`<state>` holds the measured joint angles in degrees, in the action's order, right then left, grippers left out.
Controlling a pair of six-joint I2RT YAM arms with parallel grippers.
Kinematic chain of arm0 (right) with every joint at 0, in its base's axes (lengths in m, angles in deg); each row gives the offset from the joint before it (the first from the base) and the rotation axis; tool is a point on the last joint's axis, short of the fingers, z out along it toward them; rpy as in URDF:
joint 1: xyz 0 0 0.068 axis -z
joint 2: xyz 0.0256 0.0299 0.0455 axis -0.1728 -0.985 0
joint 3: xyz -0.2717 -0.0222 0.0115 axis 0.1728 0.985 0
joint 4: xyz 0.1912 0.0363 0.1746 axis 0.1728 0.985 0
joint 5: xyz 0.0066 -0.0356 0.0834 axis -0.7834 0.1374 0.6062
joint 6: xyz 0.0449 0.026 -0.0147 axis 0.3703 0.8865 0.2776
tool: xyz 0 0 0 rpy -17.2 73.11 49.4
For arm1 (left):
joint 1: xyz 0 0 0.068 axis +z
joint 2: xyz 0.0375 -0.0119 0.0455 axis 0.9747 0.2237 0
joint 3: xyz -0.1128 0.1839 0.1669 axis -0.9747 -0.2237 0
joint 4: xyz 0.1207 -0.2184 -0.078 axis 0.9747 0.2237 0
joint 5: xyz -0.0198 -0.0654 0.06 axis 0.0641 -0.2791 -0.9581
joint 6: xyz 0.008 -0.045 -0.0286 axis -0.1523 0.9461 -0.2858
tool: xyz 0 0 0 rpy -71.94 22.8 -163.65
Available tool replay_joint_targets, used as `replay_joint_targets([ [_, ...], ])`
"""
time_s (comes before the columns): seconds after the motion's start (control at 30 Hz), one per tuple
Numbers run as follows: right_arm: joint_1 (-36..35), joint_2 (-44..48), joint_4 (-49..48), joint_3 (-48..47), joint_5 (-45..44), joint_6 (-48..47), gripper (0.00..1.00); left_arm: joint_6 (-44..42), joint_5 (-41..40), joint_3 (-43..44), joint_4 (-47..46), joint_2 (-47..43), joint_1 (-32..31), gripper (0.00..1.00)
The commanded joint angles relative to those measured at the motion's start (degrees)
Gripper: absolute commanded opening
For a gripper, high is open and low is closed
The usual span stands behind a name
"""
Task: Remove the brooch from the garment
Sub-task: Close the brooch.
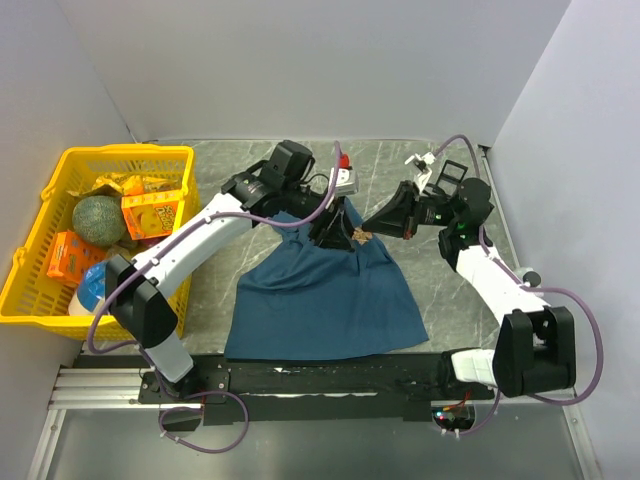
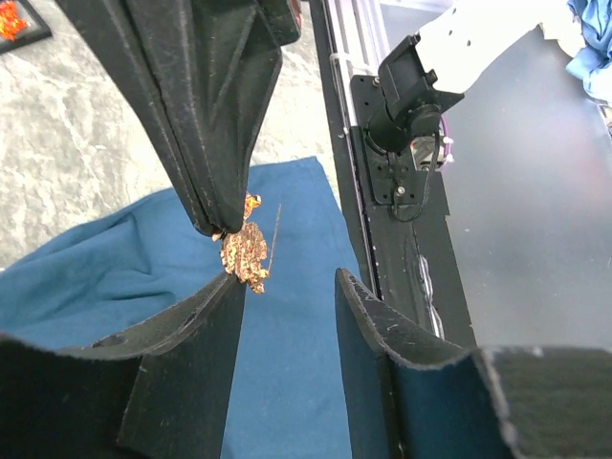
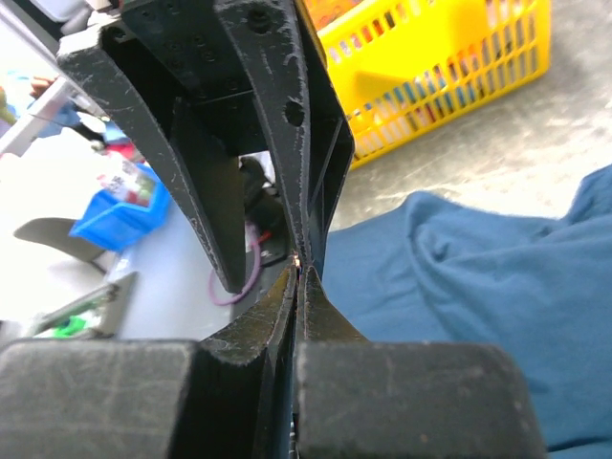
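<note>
Our right fingers [image 2: 201, 143] pinch shut on the brooch [image 2: 247, 256], a thin gilt leaf at their tips, high over the soft garment [image 2: 115, 277]; our left fingers [image 2: 191, 354] stand half apart just beneath. It looks light and brittle: best held gently by its upper edge

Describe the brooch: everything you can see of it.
The brooch is small, jagged and leaf-like, glittery gold-orange, with a thin pin beside it. It hangs over the blue shirt, its top pinched by the shut right gripper. The open left gripper sits just below, one finger at its lower edge.
</note>
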<state>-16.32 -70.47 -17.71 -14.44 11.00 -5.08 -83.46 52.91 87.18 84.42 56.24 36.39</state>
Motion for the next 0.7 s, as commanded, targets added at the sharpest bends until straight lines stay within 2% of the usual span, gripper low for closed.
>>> replay_joint_targets([
  [0.0, 0.7, -2.9, -6.7, 0.5, 0.2, 5.8, 0.00, -0.2, 4.9, -1.3, -1.7, -1.9, -0.1, 0.48],
  [0.17, 0.7, -4.6, -11.3, 1.0, 0.0, 10.0, 0.00, 0.7, 5.5, -2.3, -3.6, -1.1, 0.1, 0.47],
  [0.67, 0.7, -3.7, -3.9, 2.2, -1.8, 1.2, 0.00, 7.3, 6.0, 1.2, -7.1, 6.0, 0.3, 0.36],
])
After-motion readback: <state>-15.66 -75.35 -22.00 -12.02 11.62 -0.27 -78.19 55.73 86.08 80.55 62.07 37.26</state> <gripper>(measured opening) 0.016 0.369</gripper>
